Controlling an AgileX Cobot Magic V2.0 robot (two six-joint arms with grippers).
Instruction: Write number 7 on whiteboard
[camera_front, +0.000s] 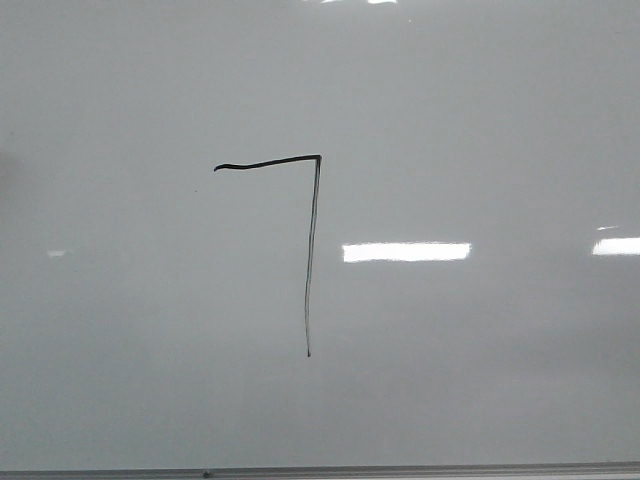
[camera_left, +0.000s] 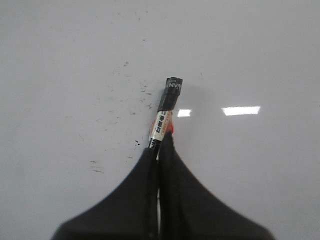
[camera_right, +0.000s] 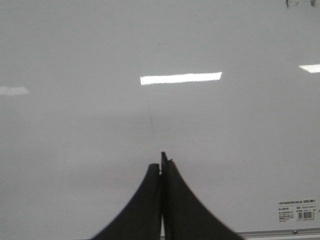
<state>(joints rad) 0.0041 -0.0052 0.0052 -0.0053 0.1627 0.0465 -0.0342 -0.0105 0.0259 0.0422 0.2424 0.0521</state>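
Observation:
The number 7 (camera_front: 311, 240) is drawn in thin black marker on the whiteboard (camera_front: 480, 120), with a wavy top stroke and a long tapering downstroke. No gripper shows in the front view. In the left wrist view my left gripper (camera_left: 161, 145) is shut and empty near a marker (camera_left: 166, 107) with a black cap and a white and red label, lying on the whiteboard (camera_left: 260, 50). In the right wrist view my right gripper (camera_right: 161, 167) is shut and empty over the whiteboard (camera_right: 75, 50); a faint thin stroke (camera_right: 151, 122) lies just ahead of it.
Bright rectangular light reflections (camera_front: 406, 252) lie on the board. Small black marker specks (camera_left: 132, 95) dot the board in the left wrist view. A grey metal edge strip (camera_front: 420, 469) runs along the board's near side, and a small printed label (camera_right: 304, 210) sits near that edge.

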